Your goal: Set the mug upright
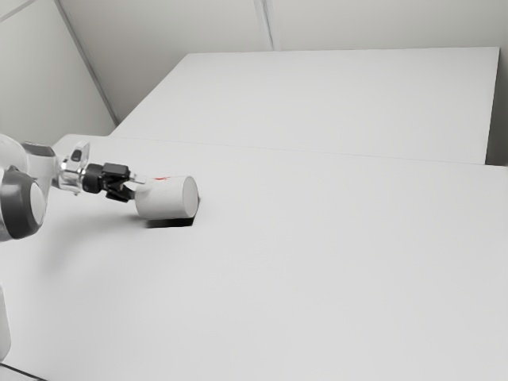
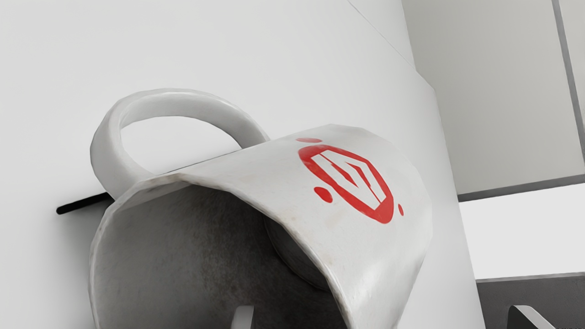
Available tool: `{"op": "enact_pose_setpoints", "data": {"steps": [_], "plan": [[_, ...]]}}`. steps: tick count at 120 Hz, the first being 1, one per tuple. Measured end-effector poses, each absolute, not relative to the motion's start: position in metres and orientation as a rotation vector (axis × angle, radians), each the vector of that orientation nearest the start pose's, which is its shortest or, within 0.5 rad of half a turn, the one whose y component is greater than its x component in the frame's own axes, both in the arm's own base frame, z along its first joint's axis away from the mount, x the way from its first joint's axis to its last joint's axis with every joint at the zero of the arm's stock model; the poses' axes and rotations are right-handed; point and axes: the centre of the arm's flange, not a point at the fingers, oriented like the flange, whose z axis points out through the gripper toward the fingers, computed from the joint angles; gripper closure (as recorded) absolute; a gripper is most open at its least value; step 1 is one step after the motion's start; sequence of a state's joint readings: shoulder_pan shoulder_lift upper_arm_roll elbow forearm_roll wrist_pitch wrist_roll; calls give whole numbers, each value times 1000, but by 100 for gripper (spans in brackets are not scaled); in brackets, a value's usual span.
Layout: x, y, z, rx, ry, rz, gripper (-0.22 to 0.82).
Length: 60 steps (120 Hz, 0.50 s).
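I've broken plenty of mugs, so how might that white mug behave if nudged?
The mug may roll, lying on its rounded side, though its handle would probably limit that. Its smooth, shiny wall looks stiff, possibly slippery.

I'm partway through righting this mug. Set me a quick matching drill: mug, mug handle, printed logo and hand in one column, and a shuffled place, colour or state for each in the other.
Column one
1. mug
2. mug handle
3. printed logo
4. hand

Column two
A. red, on the mug's outer wall
B. fingers apart, near the mug's open end
C. a white loop on the mug's side
D. lying on its side on the table

Right pairs: 1-D, 2-C, 3-A, 4-B
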<state>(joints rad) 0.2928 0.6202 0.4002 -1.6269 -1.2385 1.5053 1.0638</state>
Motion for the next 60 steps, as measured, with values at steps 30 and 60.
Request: {"op": "enact_pose_setpoints", "data": {"steps": [30,60], "plan": [[581,285,295,2035,-10,432,3],[580,278,293,2024,-18,428,33]]}}
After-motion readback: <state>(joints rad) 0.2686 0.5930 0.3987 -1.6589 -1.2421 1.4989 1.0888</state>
